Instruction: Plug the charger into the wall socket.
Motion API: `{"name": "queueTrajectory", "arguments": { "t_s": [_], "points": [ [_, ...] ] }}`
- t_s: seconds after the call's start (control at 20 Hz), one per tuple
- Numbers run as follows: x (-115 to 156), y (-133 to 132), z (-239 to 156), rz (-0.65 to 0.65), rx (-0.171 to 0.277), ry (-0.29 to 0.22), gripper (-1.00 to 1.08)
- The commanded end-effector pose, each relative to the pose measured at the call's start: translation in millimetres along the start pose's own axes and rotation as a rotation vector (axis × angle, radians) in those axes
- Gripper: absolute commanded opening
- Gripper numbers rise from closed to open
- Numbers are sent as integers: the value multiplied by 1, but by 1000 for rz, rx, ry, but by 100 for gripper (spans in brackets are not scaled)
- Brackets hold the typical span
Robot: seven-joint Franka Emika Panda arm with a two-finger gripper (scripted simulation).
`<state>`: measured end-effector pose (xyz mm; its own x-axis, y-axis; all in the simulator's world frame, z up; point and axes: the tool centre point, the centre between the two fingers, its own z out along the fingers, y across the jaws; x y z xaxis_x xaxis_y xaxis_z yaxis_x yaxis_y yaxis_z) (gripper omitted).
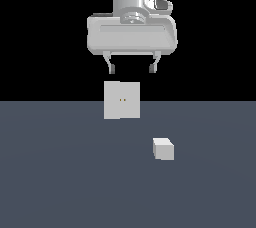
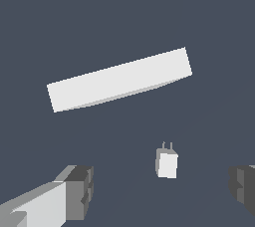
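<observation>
On the exterior view's left the grey floor (image 1: 55, 172) is bare up to the wall socket (image 1: 122, 100). This flat white square plate stands upright on the floor, a little to the left of the middle, and its face with two small dark-orange holes is turned to the camera. Its upper edge rises above the line where the floor meets the black background. Between its lower edge and the near border of the picture there is much open floor.

Above the socket hangs the gripper (image 1: 132, 67), well apart from the plate's top edge. The arm comes down from the top of the picture and the hand points straight down. The two fingers are spread wide, about as wide as the plate, and they grasp nothing.

To the right and nearer to the camera the charger (image 1: 163, 149) lies on the floor, apart from the socket and free on all sides. It is a small white block. In the wrist view two thin prongs (image 2: 167, 146) stick out of one end of the charger (image 2: 168, 164) and point toward the long top edge of the socket (image 2: 119, 79). Its axis runs along the floor.
</observation>
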<state>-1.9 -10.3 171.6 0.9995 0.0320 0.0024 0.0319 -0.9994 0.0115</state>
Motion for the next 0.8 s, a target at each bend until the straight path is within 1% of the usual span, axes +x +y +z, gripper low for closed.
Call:
{"name": "queueTrajectory", "arguments": {
  "t_s": [0.0,0.4,0.75],
  "points": [
    [0,0,0,0,0,0,100],
    [-4,2,4,5,0,18,100],
    [-14,8,15,16,-2,62,100]
  ]
}}
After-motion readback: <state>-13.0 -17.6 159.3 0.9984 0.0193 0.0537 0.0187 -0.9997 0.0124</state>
